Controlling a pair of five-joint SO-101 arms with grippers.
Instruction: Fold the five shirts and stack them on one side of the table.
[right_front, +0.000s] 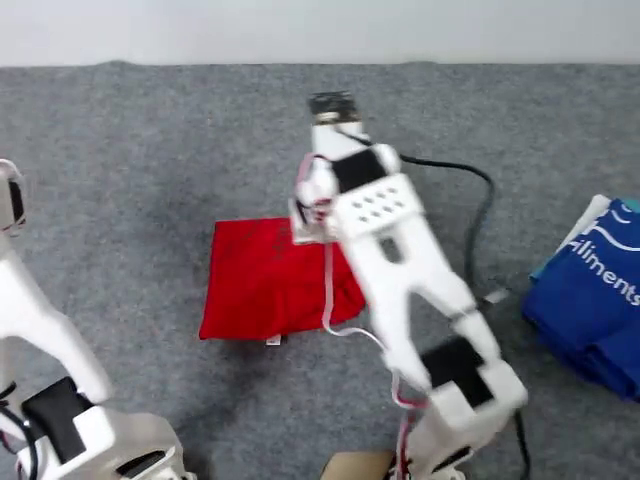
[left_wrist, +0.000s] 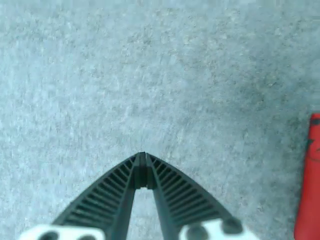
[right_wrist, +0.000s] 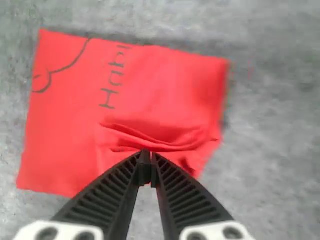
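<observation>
Grey felt covers the bench (right_front: 150, 130) from edge to edge. I see the folded red shirt (right_front: 265, 285) at the centre of the high view, and a stack of blue shirts (right_front: 590, 310) at the right edge. My right tool (right_wrist: 145, 157) is closed, its tips above a rumpled edge of the red shirt; no cloth is pinched. My left tool (left_wrist: 141, 157) is closed on nothing over bare felt, and its arm (right_front: 50, 350) sits lower left.

Grey felt-covered table (right_front: 120, 130) (evenly lit, no hard shadows), plain pale wall (right_front: 300, 30) along far edge
</observation>
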